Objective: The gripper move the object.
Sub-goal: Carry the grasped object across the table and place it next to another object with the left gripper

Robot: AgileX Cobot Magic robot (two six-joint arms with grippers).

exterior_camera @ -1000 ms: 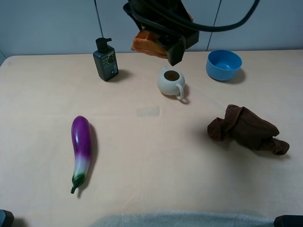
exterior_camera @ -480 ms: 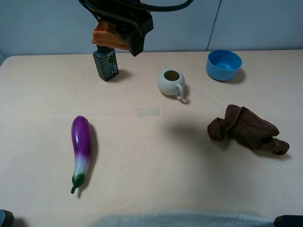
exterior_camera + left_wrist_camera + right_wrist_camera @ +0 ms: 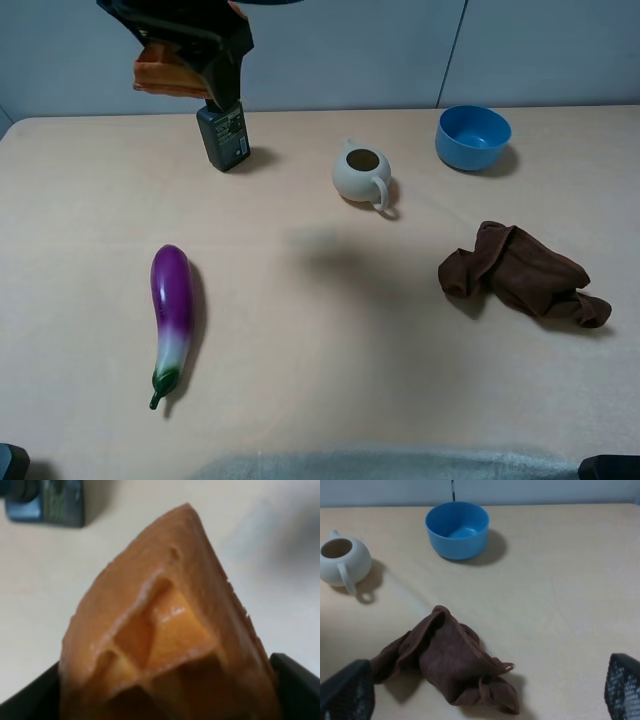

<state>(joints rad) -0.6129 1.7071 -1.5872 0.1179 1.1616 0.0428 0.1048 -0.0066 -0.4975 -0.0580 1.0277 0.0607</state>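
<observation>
Orange-brown waffle wedge [image 3: 160, 76] is clamped in my left gripper [image 3: 203, 72], held up in the air over the far-left part of the table [image 3: 330, 350]. In the high view it sits just above the dark pump bottle [image 3: 224, 130]; I can't tell how much height separates them.

Left wrist view: the jaws grip the wedge's wide end and the pointed end sticks out free. Square pockets are visible and the grip looks firm. The bottle shows below, off to one side.

Right gripper [image 3: 485, 692] is spread wide with nothing in it, parked near the brown cloth [image 3: 447, 662]. It isn't needed here.

My read is that this is mid-carry, with the set-down not yet done. The task names no target, so I'd pick bare tabletop.

How I'd run it:
- Translate level and slow. The wedge overhangs the jaws, so a fast swing could lever it loose.
- Clear the bottle sideways before any descent; its pump head is the obvious snag.
- Stay well apart from the eggplant [image 3: 172, 310] and the cream teapot [image 3: 360, 175]. The blue bowl [image 3: 472, 135] is on the far side, no concern.
- Come down straight until the wedge's underside touches the table, then release. Dropping it from height could make it bounce or roll onto an edge.
- Retract straight up, jaws wide, so the pads don't drag it.
</observation>
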